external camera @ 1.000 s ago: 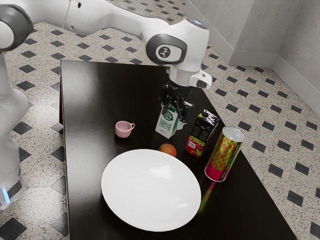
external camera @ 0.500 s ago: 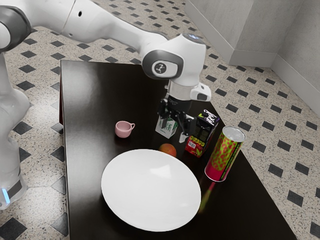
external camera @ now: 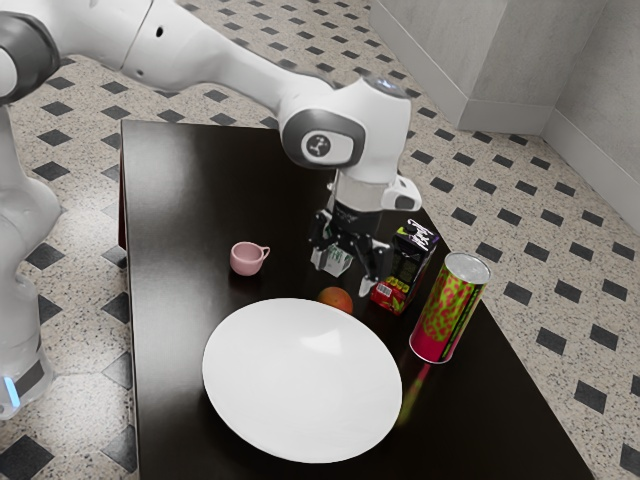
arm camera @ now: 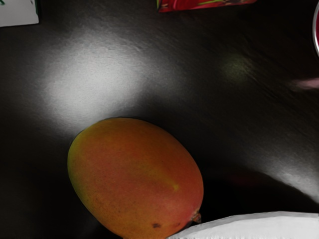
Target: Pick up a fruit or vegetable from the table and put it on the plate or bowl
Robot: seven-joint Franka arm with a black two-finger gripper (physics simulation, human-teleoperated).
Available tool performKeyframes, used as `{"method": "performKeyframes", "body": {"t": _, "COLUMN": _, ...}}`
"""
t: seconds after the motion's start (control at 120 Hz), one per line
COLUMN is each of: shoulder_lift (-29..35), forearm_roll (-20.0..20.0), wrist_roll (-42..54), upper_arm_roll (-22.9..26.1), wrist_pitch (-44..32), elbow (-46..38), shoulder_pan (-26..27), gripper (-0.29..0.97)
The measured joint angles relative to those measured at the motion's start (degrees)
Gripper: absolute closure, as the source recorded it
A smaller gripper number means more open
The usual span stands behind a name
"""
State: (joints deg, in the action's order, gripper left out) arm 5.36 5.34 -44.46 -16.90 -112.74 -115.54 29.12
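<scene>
My end effector [external camera: 346,263] hangs just above the dark worktop [external camera: 200,200], fingers pointing down and spread wide apart, with nothing between them. It grips nothing.

The mango [external camera: 337,298] lies on the worktop just below my fingertips in the exterior view, on the side nearer the camera. It is orange-red, shading to yellow-green along one side, and lies on its side. In the wrist view the mango [arm camera: 134,177] sits close under my hand, its narrow end right at the rim of the white plate [arm camera: 249,226]. I cannot tell whether the two touch.

The plate [external camera: 300,385] is large and round, and nothing lies on it. It sits on the near side of the mango in the exterior view.

Behind my fingers stands a white and green carton [external camera: 335,262], mostly hidden by them. Toward the exterior view's right of my end effector, just beside it, a black and red carton [external camera: 408,262] stands upright. Further to that side is a tall can [external camera: 448,306] patterned in red and green, also upright. A small pink cup [external camera: 247,257] sits toward the exterior view's left, well apart from the mango.
</scene>
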Motion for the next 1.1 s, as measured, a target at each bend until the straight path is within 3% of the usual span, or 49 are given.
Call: {"method": "performKeyframes", "body": {"t": 1.1, "shoulder_lift": -4.71, "forearm_roll": 0.44, "wrist_roll": -4.86, "upper_arm_roll": -0.40, "wrist_pitch": -1.73, "elbow": 1.78, "shoulder_pan": 1.56, "gripper": 0.00}}
